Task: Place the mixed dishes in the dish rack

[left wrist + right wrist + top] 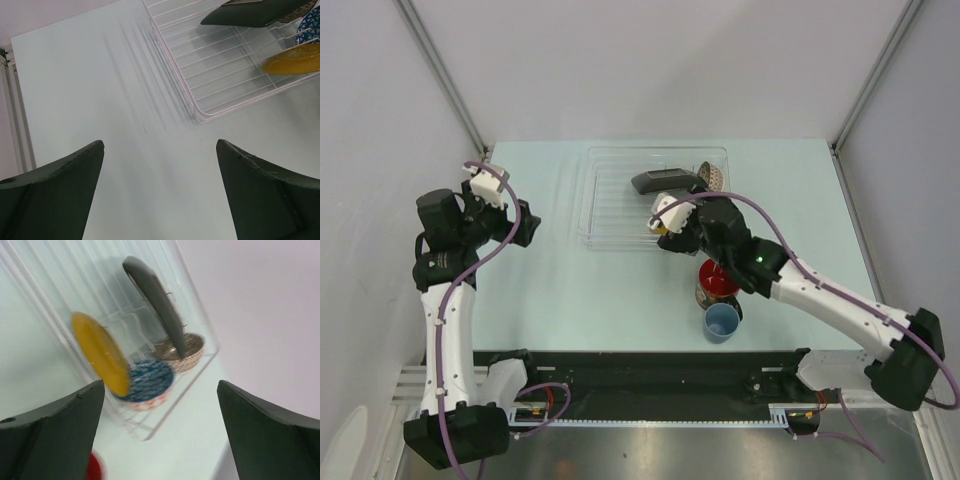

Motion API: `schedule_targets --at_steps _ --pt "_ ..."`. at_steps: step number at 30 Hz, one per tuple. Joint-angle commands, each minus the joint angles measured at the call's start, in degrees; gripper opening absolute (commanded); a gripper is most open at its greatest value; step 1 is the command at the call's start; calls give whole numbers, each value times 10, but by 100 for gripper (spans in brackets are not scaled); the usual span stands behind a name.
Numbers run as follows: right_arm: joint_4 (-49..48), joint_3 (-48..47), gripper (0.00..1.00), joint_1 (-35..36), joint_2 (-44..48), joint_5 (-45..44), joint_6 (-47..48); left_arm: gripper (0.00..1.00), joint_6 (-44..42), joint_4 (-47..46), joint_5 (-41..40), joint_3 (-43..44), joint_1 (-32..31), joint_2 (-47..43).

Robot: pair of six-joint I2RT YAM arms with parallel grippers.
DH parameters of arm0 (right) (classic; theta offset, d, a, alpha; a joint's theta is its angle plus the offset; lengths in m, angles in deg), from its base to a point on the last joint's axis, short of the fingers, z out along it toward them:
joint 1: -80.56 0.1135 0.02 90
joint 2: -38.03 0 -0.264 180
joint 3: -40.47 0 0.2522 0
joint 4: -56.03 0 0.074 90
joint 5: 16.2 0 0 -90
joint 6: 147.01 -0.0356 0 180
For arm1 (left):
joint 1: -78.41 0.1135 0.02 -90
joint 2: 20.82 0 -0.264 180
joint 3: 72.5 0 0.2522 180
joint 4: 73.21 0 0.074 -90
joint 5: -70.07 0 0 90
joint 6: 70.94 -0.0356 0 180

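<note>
- Dish rack (pixel 605 195) — at the far middle of the table (pixel 550 300). It holds the black square plate (pixel 155 305) and yellow saucer (pixel 100 354), both on edge, plus the blue bowl (pixel 147 382) and cream-pink bowl (pixel 182 351).
- Red mug (pixel 718 280) and light-blue cup (pixel 723 322) — on the table, near side of the rack, just beside each other.
- Right gripper (pixel 160 383): jaws wide, empty, by the saucer.
- Left gripper (pixel 160 145): jaws wide, empty, over bare table left of the rack.

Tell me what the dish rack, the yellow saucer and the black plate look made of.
Dish rack: clear glossy plastic, see-through walls; thin pale wire grid inside. Yellow saucer: probably glazed ceramic, smooth even colour, though blurred. Black plate: matte dark back, likely ceramic or stoneware.
</note>
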Motion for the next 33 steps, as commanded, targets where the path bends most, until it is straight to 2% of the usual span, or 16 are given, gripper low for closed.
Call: schedule_targets --at_steps 1,2,5,6,7,10,11,12,16,17,18,21,22,24,33 --pt "83 -39 100 17 72 -55 -284 100 -12 -1 17 18 6 -8" --pt "133 -49 100 -4 83 -4 -329 100 -14 -2 15 19 6 -8" --pt "189 -50 100 -38 121 148 -433 100 -12 -2 17 18 6 -8" --pt "200 -48 100 -38 124 151 -446 100 -12 -3 18 18 6 -7" --pt "213 -46 100 -35 122 144 -459 100 -9 -3 20 18 6 -8" --pt "281 -46 100 -20 86 50 -512 100 -1 -7 24 17 7 -10" --pt "319 -46 100 -12 75 -19 -525 100 0 -9 26 16 5 -10" --pt "336 -46 100 1 67 -42 -544 100 2 -9 26 17 6 -11" --pt "361 -58 100 54 70 -133 -611 100 -4 -2 27 22 6 -16" --pt "363 -80 100 58 83 -186 -664 100 -6 -4 28 21 6 -22" --pt "367 -103 100 59 90 -203 -690 100 -7 -5 28 19 6 -23" --pt "354 -133 100 51 150 -160 -813 100 -6 -4 32 18 6 -16" --pt "320 -117 100 34 166 -110 -809 100 -3 -3 37 20 6 -13" --pt "289 -84 100 22 191 -38 -714 100 2 -4 42 22 5 -9" --pt "373 -111 98 50 108 -59 -697 100 13 9 40 32 5 -19"
